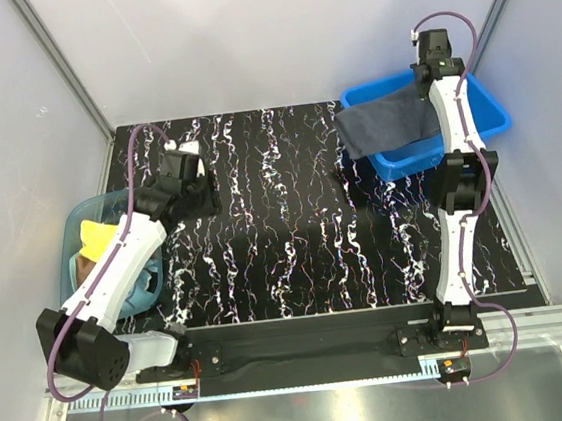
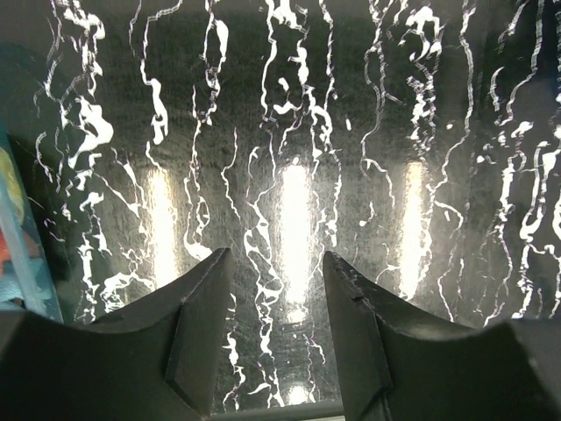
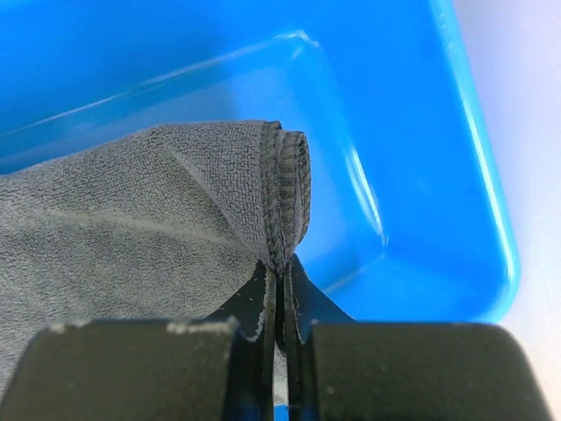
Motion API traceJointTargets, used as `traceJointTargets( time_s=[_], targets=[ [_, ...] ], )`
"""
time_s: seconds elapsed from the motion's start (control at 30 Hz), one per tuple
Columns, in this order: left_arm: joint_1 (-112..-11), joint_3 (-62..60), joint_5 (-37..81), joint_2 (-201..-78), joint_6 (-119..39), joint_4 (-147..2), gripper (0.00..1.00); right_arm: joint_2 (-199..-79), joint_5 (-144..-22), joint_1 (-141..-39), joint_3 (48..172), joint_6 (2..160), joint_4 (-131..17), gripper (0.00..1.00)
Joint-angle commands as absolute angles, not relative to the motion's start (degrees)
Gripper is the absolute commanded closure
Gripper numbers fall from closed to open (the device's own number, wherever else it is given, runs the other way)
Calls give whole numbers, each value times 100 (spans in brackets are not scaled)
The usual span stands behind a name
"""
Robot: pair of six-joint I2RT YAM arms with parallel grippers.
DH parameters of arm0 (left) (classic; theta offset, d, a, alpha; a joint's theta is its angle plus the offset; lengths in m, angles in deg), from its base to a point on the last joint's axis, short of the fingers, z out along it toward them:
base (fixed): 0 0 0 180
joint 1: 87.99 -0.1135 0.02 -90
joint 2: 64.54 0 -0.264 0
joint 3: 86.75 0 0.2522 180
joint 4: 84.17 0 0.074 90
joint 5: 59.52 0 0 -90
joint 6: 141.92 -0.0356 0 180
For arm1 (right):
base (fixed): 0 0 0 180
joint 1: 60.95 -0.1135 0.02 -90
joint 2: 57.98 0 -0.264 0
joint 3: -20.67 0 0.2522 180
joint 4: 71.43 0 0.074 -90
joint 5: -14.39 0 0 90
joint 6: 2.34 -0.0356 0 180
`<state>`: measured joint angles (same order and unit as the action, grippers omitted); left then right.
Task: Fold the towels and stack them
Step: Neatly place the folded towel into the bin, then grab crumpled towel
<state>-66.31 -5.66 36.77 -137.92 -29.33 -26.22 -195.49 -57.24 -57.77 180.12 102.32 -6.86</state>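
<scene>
Right wrist: I'm clamping right fingers (image 3: 257, 307) on the dark towel (image 3: 131, 228), trailing left over the bin (image 3: 465, 175); left fingers (image 2: 200, 303) gaping.

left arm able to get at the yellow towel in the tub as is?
Probably yes. The left gripper is open and empty over the table; the yellow towel lies uncovered in the tub beside it, though its forearm overhangs the tub.

The left arm bends forward on the left, the left hand (image 2: 276, 263) with its fingers spread apart. The right arm stretches to the far right, the right hand (image 3: 280, 279) pinched tight on the dark slate-blue towel (image 3: 131, 228).
</scene>
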Motion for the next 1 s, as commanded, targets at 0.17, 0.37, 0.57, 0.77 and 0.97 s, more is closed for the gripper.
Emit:
traceJointTargets(
  time_s=[0.17,0.37,0.57,0.77,0.97],
  targets=[
    [-6663,444,3374,-13837,-3232,-2426,48,-20106,-5575,-5550,18472,10638,-1723,100],
    [-6663,831,3487,-14039,-3390,-2268,47,-20502,-5803,-5331,18525,10717,-2286,100],
    [-6663,972,3576,-14355,-3381,-2285,47,-21143,-5382,-5207,18779,11103,-3129,34],
    [-6663,1007,3786,-14408,-3276,-2496,46,-20715,-5284,-5172,18641,10999,-3349,16],
    [-6838,1042,5060,-14294,-2978,-2664,46,-19002,-5601,-5733,17508,10392,-3305,0]
  ],
)
